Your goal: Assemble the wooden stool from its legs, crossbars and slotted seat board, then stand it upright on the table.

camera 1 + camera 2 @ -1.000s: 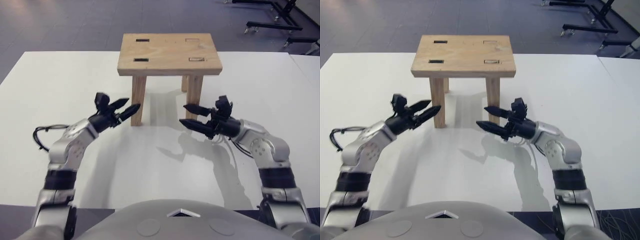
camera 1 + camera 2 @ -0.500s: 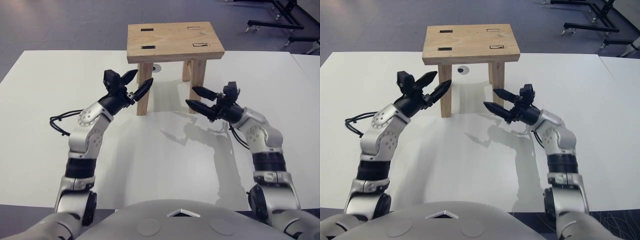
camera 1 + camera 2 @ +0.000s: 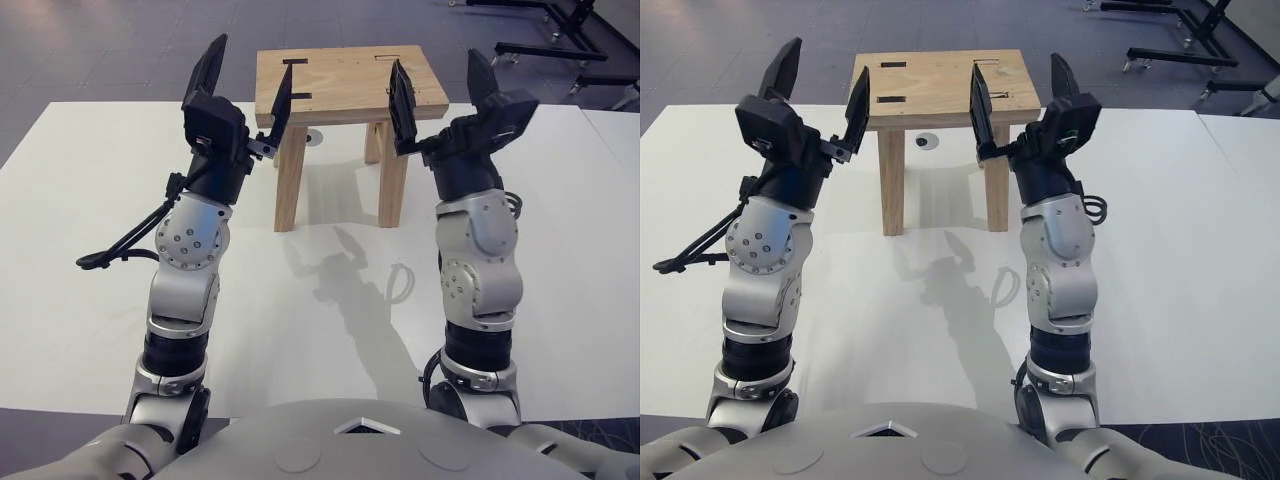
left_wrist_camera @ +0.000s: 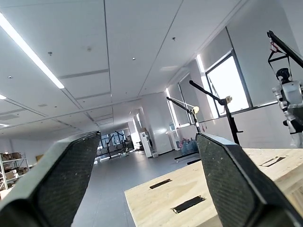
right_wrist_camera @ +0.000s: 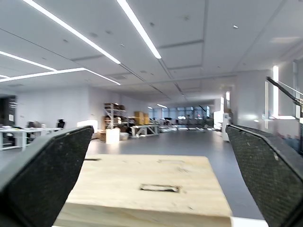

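The wooden stool (image 3: 348,82) stands upright on its legs at the far middle of the white table (image 3: 90,190), its slotted seat board (image 3: 940,78) on top. My left gripper (image 3: 245,85) is raised, fingers pointing up, open and holding nothing, just left of the seat's near left corner. My right gripper (image 3: 442,88) is raised the same way, open with nothing in it, at the seat's near right corner. In the left wrist view, the seat board (image 4: 222,189) is at the lower right, partly behind a finger. The right gripper (image 5: 156,172) in its wrist view faces the seat board (image 5: 142,191) edge-on.
A small round disc (image 3: 315,135) lies on the table behind the stool's legs. A black cable (image 3: 115,250) loops out from my left arm. Black wheeled stands (image 3: 560,50) are on the floor beyond the table's far right. Bare table spreads on both sides.
Both arms have swung up from low in front of the stool's legs to upright beside the seat, fingers now pointing up and spread wider. The stool has shifted too.
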Motion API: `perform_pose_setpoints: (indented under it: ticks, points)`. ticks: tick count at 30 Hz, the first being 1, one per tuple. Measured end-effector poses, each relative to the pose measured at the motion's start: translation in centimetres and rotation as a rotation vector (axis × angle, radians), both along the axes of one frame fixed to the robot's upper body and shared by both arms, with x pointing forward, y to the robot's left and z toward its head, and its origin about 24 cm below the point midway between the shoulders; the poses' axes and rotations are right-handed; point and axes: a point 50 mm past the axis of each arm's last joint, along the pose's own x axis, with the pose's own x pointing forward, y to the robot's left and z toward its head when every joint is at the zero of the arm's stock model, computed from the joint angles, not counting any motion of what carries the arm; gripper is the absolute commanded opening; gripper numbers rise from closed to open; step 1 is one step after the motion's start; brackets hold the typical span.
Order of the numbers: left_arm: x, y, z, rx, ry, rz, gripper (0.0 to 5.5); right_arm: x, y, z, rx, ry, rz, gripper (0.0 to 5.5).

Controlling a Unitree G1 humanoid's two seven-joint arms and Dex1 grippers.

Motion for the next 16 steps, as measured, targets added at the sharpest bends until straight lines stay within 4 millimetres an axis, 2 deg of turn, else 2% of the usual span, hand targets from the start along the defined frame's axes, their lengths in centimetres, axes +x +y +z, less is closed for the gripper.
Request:
perform_pose_setpoints:
  ticks: [5, 9, 14, 16]
  points:
    - [0.0, 0.5, 0.2, -0.091, -0.015, 0.020, 3.67, 0.0, 1.3, -0.2, -0.075, 0.008, -0.147, 5.12]
    - [0.2, 2.1, -0.6, -0.199, 0.026, 0.116, 3.67, 0.1, 0.4, -0.2, -0.109, -0.005, -0.208, 5.12]
    - [1.0, 2.5, -1.3, -0.144, 0.070, 0.227, 3.67, -0.2, 0.0, 1.4, -0.173, -0.151, -0.261, 5.12]
    - [1.7, 2.6, -0.9, -0.115, 0.080, 0.288, 3.67, 0.2, 0.0, 0.9, -0.150, -0.066, -0.245, 5.12]
